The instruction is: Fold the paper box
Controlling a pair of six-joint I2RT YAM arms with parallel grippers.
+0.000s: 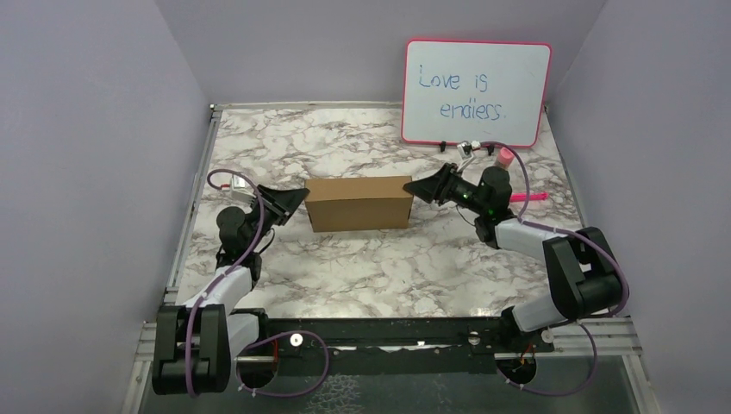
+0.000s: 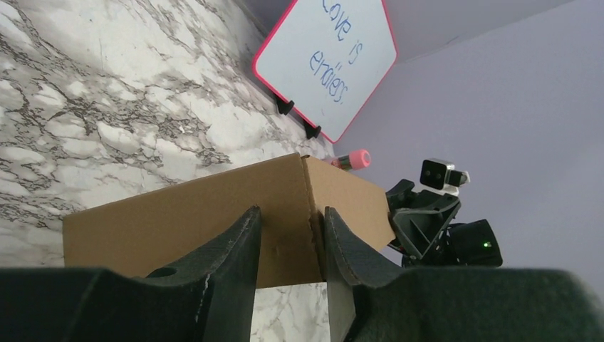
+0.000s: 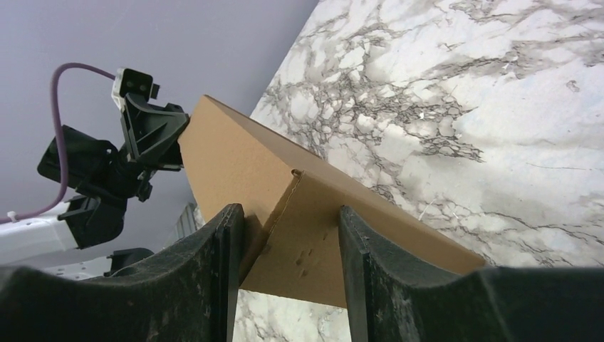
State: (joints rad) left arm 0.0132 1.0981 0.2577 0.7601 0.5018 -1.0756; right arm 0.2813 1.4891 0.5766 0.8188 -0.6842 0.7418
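1. Top external view: a plain brown corrugated-cardboard paper box (image 1: 358,203), folded up into a closed rectangular block, sits flat near the middle of the white, grey-veined marble-patterned counter (image 1: 371,267), its long side running left to right.
2. The black left fingers (image 1: 291,200) meet the box's left end and the black right fingers (image 1: 428,185) meet its right end, so the paper box lies directly between the two arms.
3. Left wrist view: the left fingers stand parted, with an upright corner edge of the box showing in the gap. Whether they pinch the cardboard cannot be told.
4. Right wrist view: the right fingers are likewise parted, with a corner of the box's end between them. Whether this is a grip or mere contact cannot be told.
5. A pink-framed rectangular whiteboard (image 1: 477,92) with blue handwriting stands upright at the far right of the counter, well apart from the box.
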